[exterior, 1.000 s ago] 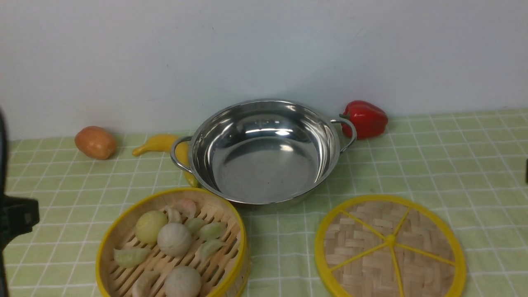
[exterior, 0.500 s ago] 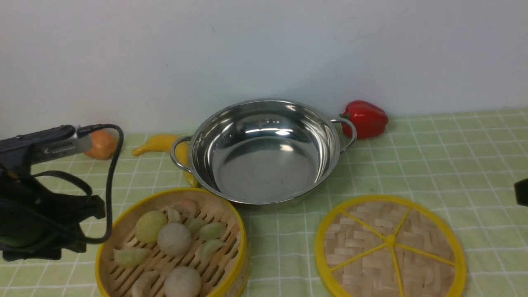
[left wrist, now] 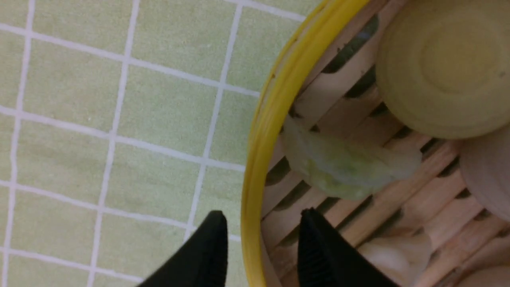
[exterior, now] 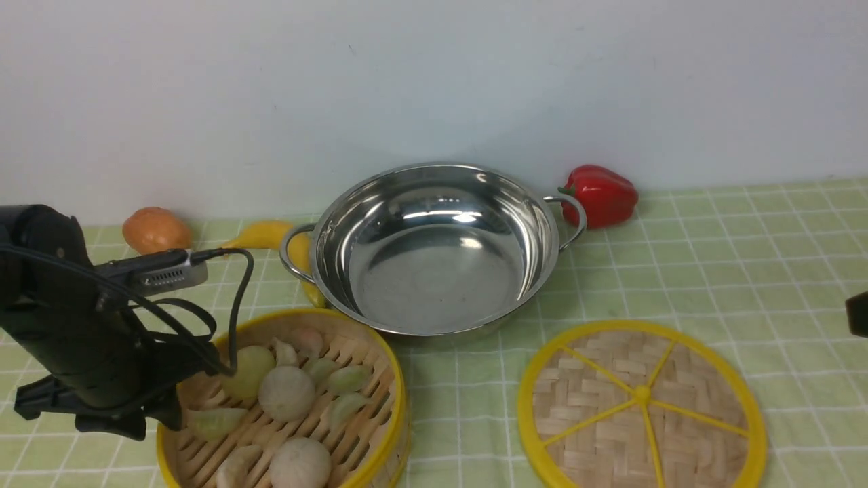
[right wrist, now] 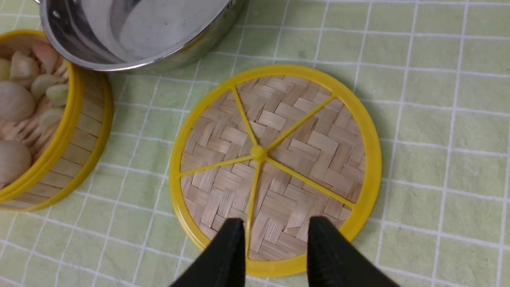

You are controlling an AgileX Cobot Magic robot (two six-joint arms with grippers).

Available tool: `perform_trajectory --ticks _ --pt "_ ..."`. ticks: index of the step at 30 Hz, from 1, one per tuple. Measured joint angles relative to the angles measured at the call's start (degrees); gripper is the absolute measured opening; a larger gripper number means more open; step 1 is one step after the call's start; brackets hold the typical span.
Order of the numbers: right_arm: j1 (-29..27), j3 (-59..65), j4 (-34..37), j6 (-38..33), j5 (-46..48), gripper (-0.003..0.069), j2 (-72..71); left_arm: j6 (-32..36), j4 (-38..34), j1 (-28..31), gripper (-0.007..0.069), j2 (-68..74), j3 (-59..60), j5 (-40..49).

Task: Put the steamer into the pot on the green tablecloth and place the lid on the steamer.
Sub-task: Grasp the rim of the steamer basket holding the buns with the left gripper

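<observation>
The steamer (exterior: 319, 313), a bamboo basket with a yellow rim holding dumplings and buns, sits at the front left on the green tablecloth (exterior: 712, 271). My left gripper (left wrist: 261, 217) is open and straddles the steamer's left rim (left wrist: 271, 111), with one finger outside and one inside. In the front view the left arm (exterior: 88, 339) covers that rim. The empty steel pot (exterior: 434, 271) stands just behind the steamer. The lid (exterior: 641, 407) lies flat at the front right. My right gripper (right wrist: 275, 225) is open above the lid's (right wrist: 275, 159) near edge, and only a sliver of that arm (exterior: 858, 314) shows in the front view.
A red pepper (exterior: 600, 195) lies behind the pot's right handle. A yellow banana (exterior: 261, 236) lies by the pot's left handle, with an orange-brown fruit (exterior: 156, 230) further left. A white wall closes the back. The pot's rim overhangs the steamer's far edge.
My left arm has come in from the left edge and down to the steamer's left rim. A sliver of my right arm is still at the right edge. The objects have not moved.
</observation>
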Motion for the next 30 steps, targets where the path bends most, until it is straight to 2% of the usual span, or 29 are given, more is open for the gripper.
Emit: perform_trajectory --ticks 9,14,15,23,30 --pt "0.0 0.0 0.0 0.0 -0.2 0.024 0.0 -3.1 4.1 0.0 0.0221 4.7 0.0 -1.7" --pt "0.0 0.0 0.0 0.0 -0.5 0.024 0.0 -3.6 5.0 0.0 0.0048 6.9 -0.2 -2.7" --pt "0.0 0.0 0.0 0.0 -0.6 0.024 0.0 -3.5 5.1 0.0 0.0036 7.0 -0.3 -2.7" --pt "0.0 0.0 0.0 0.0 -0.8 0.024 0.0 -3.8 6.6 0.9 0.0035 7.0 -0.3 -2.3" --pt "0.0 0.0 0.0 0.0 -1.0 0.024 0.0 -3.9 11.1 9.5 0.004 7.2 -0.3 -0.2"
